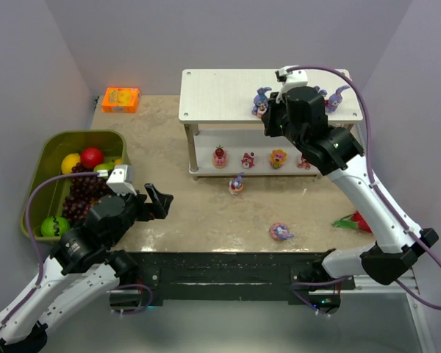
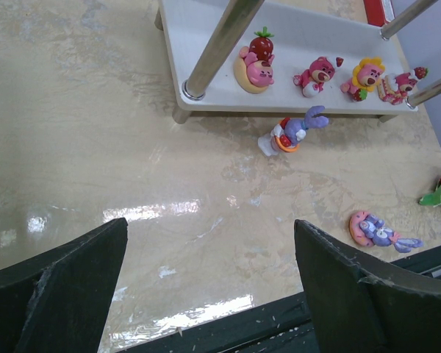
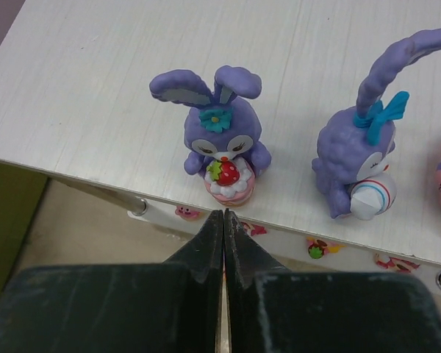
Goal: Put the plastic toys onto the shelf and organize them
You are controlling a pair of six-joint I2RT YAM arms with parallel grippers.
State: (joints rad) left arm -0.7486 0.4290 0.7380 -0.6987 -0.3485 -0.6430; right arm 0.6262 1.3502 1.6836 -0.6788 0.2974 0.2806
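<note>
Bright, even overhead light; white glare patches on glossy table; soft shadows; all views sharp.

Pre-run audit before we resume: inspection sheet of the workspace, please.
Surface: table, beige stone-look, glare patches near the front.
Job's things: shelf upright; top-board bunnies standing; four cake figures on the lower board; on the table, front bunny before the shelf and lying bunny nearer the arms.
Clutter: green bin holding fruit; orange box; dragon fruit.
Pincers: left pincer open, empty; right pincer shut, empty, at the top board's front edge.
Cables: purple cables loop along both arms.
Surroundings: plain walls on three sides.
</note>
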